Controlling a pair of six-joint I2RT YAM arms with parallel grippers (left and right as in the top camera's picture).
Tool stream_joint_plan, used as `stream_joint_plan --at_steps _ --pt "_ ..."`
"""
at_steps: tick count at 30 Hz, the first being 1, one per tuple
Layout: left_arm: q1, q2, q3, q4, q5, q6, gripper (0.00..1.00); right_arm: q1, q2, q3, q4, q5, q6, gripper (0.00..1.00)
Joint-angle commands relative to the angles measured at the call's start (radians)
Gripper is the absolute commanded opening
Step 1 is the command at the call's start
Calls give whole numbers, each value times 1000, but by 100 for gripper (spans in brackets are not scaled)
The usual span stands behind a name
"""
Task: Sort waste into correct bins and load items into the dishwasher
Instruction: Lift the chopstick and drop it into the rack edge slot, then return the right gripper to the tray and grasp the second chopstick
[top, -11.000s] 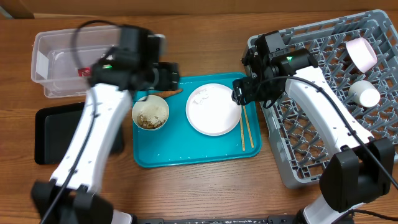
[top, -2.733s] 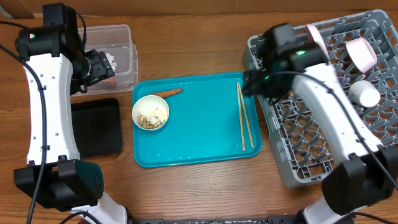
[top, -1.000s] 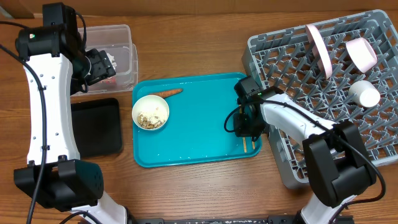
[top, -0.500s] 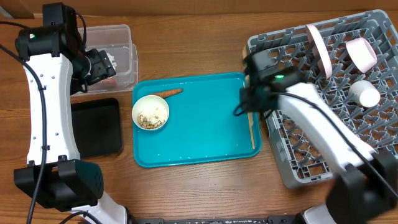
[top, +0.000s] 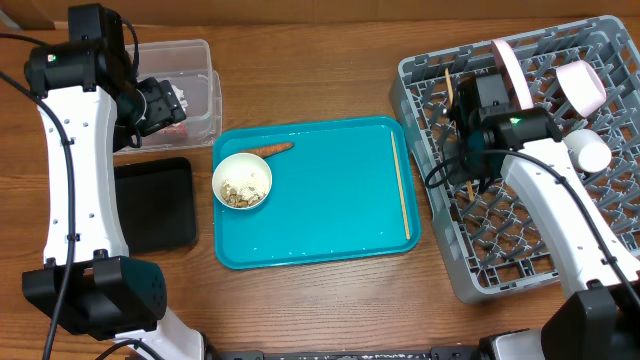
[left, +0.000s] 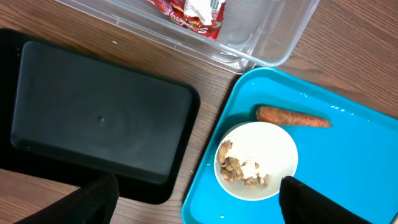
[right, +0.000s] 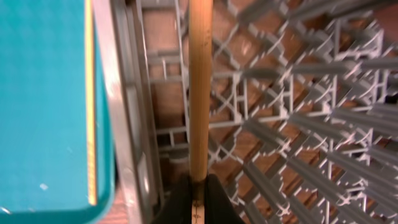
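Desk: brown wood-grain surface (top: 320, 60); it carries the teal tray (top: 320, 220), both bins and the rack.
Left pincer (top: 165, 103): spread wide, gripping nothing, above the clear tub (top: 200, 60).
Right pincer (right: 198, 198): pressed together on one chopstick (right: 200, 87), over the left part of the grey dish rack (top: 520, 250).
Second chopstick (top: 403, 190): flat along the teal tray's right edge.
Clear tub contents: red wrapper (left: 171, 11), white paper (left: 202, 7).
Black tray (left: 99, 118): on the desk, left of the teal tray.
White bowl (left: 267, 149): on the teal tray, with food scraps (left: 239, 171) inside and the carrot (left: 292, 116) just beside it.
Rack load: pink plate (top: 512, 78) on edge, pink cup (top: 580, 85), white cup (top: 587, 152).
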Motion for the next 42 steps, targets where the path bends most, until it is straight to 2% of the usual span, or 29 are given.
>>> stream_joint_plan --at_steps 1,8,13,19,22,24,26,27,29,34,35,36,37,42 --pt "4 -3 6 5 11 -6 84 -3 5 -58 0 6 -48 4" --pt "4 -3 6 5 11 -6 85 -3 5 -122 27 -37 -50 7" --pt "4 -3 6 5 11 -6 85 -2 5 -105 33 -37 -50 29" --pt "4 -3 6 8 11 -6 86 2 0 58 -42 -59 -50 33" --pt "4 -3 6 8 11 -6 86 13 -1 167 -61 -205 -50 34" --pt "4 -3 6 9 11 -6 86 25 -1 224 -37 -411 -50 43" --pt "4 -3 6 10 11 -7 86 45 -1 233 13 -566 -50 58" --pt "4 -3 6 11 11 -6 86 61 0 232 33 -611 -50 61" --pt "4 -3 6 13 11 -6 86 98 11 229 52 -596 -50 61" --pt "4 -3 6 11 11 -6 86 196 80 169 70 -345 8 62" --pt "4 -3 6 11 11 -6 86 204 96 158 71 -330 8 69" --pt "4 -3 6 11 11 -6 86 210 114 146 72 -324 7 82" --pt "4 -3 6 11 11 -6 86 211 134 136 72 -325 7 100" --pt "4 -3 6 10 11 -6 87 211 215 113 72 -430 6 100"
